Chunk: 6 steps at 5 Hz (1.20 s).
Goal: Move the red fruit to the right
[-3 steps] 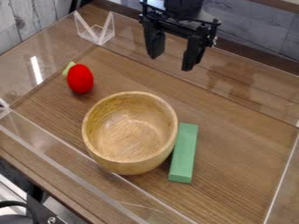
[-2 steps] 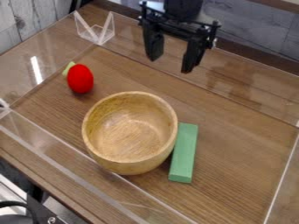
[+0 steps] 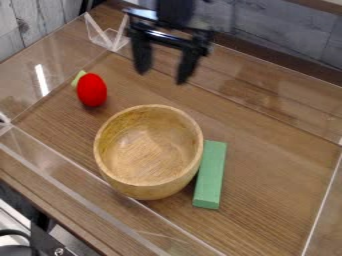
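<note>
the gripper [image 3: 163,68] hangs open and empty above the wooden table [image 3: 267,130], up and right of the red fruit [image 3: 91,90], while the wooden bowl [image 3: 148,150] sits beside the green block [image 3: 211,174].

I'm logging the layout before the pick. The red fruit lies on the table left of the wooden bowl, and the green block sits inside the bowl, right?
Not quite. The green block lies on the table against the right side of the wooden bowl, not inside it; the camera view shows the bowl empty. The red fruit is as you say.
</note>
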Each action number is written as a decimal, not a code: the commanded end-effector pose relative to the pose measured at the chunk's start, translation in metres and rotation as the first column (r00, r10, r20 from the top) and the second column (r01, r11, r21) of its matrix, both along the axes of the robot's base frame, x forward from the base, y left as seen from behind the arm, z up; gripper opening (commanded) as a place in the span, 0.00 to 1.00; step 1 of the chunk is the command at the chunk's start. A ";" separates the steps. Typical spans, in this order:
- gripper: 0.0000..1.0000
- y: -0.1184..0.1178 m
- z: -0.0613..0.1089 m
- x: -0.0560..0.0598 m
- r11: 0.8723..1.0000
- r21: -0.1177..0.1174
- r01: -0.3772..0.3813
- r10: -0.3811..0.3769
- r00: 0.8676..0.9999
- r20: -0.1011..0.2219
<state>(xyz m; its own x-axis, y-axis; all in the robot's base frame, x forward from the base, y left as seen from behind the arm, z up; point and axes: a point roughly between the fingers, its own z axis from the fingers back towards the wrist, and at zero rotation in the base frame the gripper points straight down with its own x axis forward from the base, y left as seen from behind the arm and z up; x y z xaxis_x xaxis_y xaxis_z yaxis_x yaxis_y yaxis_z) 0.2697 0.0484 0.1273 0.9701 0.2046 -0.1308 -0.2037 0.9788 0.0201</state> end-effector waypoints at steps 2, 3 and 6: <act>1.00 0.063 0.012 -0.009 0.999 0.030 -0.032 0.029 0.994 0.108; 1.00 0.078 0.002 -0.008 0.997 0.038 -0.062 0.057 0.992 0.110; 1.00 0.074 -0.049 -0.001 0.985 0.062 -0.160 0.149 0.977 0.151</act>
<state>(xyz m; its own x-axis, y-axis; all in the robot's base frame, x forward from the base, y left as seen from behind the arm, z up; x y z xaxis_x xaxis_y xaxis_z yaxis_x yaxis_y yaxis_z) 0.2636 0.1203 0.0694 0.9319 0.3627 -0.0055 -0.3621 0.9312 0.0423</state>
